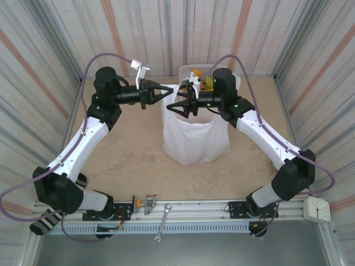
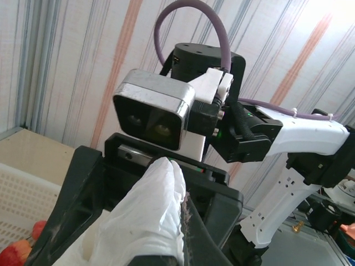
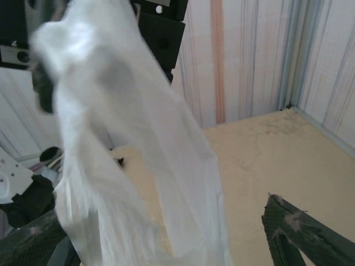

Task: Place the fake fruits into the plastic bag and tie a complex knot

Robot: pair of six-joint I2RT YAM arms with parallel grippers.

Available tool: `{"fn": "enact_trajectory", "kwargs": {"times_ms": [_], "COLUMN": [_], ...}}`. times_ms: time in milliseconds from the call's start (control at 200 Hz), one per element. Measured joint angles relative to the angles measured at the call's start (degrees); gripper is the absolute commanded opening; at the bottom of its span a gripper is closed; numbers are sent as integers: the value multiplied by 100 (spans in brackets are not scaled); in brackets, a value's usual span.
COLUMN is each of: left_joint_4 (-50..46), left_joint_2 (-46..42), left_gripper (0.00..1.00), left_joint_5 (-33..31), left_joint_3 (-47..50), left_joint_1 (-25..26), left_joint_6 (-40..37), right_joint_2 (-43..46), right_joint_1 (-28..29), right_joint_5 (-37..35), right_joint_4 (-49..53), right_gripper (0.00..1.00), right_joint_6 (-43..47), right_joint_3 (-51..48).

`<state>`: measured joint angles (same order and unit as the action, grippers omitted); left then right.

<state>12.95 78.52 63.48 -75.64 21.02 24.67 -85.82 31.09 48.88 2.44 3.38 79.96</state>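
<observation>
1. White plastic bag [image 1: 194, 138] stands upright near the middle of the tabletop [image 1: 127, 149], toward its far edge, with its top lifted between the two arms
2. Left gripper [image 1: 165, 92] has its jaws pressed together on one bag handle [image 2: 152, 205]; in the left wrist view the white film bunches up between the black jaws
3. Right gripper [image 1: 173, 106] hangs just beside it over the top of the bag, jaws spread wide; in the right wrist view a sheet of film drapes between the fingers [image 3: 302, 233] and nothing is pinched
4. Fake fruits [image 1: 207, 83], yellow and green, lie in the white basket [image 1: 186, 69] at the far edge, right behind the bag; whether any are inside the bag I cannot tell
5. Step in hand, as I judge it: getting hold of the bag's top, with one handle gripped and the other side not yet caught
6. Next move likely calls for the right jaws to close on the loose film without tugging it out of the left grip, since thin plastic slips and folds easily
</observation>
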Motion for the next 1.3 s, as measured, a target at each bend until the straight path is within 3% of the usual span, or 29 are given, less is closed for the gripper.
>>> {"fn": "enact_trajectory", "kwargs": {"times_ms": [125,240,441,621,842,1072,1302], "left_joint_4": [63,72,157,164,-24,-39,702], "left_joint_2": [0,2,4,-17,-551,-1309,-1180], "left_gripper": [4,10,32,35,43,70,80], "left_joint_5": [79,109,125,81,-114,-361,-586], "left_joint_3": [0,0,-2,-2,286,1364,2282], "left_joint_1": [11,11,11,-68,-555,-953,-916], "left_joint_6": [0,0,13,22,-39,-151,-186], "right_joint_2": [-94,-94,-94,-94,-92,-50,-28], "right_joint_1": [79,109,109,109,101,66,68], "right_joint_5": [186,319,369,341,273,212,212], "right_joint_4": [-125,-247,-251,-240,-238,-216,-197], "right_gripper": [56,34,0,0,0,0,0], "right_joint_6": [-107,-162,-273,-295,-339,-446,-476], "right_joint_3": [74,76,76,76,63,50,48]}}
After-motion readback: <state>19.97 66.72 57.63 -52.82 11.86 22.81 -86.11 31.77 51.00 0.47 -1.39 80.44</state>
